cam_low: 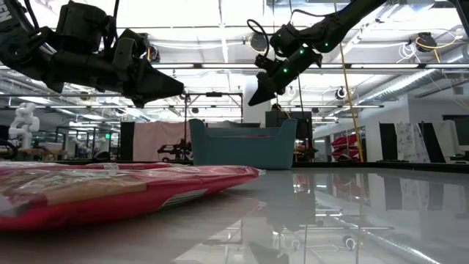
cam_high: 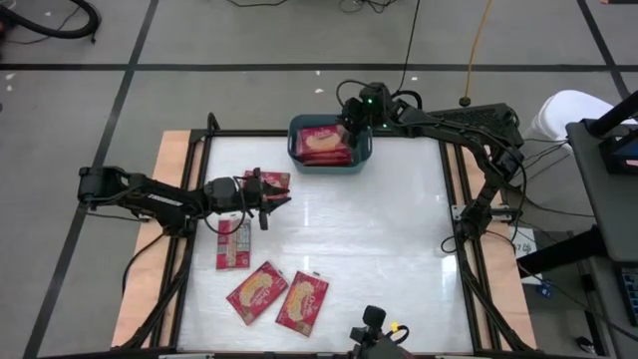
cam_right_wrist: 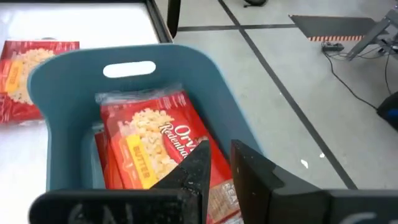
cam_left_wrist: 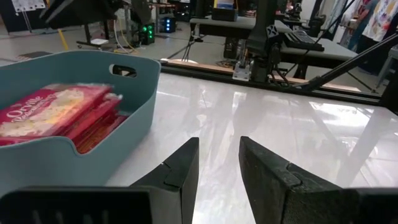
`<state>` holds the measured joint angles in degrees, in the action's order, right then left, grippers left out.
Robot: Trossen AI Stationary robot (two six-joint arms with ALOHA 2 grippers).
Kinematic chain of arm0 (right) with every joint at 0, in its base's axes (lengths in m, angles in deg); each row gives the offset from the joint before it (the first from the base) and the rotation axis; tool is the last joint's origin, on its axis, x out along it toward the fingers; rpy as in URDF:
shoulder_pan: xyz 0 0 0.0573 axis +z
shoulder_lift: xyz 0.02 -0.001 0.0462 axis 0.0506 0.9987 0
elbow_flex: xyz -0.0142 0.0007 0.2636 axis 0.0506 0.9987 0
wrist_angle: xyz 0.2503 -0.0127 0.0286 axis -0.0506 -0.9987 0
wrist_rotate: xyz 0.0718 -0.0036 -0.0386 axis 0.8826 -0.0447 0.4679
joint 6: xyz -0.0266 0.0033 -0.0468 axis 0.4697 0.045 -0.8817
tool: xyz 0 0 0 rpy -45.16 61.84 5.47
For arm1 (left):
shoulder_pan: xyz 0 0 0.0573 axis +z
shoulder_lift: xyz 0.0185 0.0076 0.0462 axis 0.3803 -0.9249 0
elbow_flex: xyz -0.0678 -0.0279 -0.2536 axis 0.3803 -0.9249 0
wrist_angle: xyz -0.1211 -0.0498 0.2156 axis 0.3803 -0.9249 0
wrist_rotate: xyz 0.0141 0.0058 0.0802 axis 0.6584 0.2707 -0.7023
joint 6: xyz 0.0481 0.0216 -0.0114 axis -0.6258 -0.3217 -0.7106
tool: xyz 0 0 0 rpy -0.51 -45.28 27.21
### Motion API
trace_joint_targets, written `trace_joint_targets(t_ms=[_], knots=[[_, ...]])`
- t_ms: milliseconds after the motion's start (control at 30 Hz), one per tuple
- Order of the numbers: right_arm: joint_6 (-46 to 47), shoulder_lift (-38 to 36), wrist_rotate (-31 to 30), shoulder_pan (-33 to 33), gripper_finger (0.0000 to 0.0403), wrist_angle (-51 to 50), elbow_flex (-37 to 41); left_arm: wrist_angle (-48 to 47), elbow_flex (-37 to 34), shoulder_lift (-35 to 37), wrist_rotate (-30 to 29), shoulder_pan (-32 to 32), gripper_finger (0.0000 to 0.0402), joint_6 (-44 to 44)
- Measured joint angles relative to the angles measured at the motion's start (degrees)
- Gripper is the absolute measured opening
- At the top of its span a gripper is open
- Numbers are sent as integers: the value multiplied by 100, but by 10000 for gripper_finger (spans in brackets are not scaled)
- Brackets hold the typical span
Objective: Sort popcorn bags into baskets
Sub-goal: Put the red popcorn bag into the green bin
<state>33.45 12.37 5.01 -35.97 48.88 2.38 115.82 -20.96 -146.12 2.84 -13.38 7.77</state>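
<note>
Red popcorn bags before teal basket

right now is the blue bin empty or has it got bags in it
Not empty: red popcorn bags lie stacked inside the teal bin.

Bright overhead light; glaring tabletop

Table's right half lies open; bin blocks far edge.
</note>
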Motion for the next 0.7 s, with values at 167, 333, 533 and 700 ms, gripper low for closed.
trace_joint_targets(t_ms=[167,333,533,700], knots=[[482,0,-2,71,55,74,0,-6,0,0,0,0,118,18],[947,0,13,385,55,-172,0,-232,0,0,0,0,118,6],[1202,0,20,1077,55,-633,2,-735,0,0,-226,-4,118,44],[1368,-1,13,1733,55,-736,48,-1295,0,0,-669,-163,118,-20]])
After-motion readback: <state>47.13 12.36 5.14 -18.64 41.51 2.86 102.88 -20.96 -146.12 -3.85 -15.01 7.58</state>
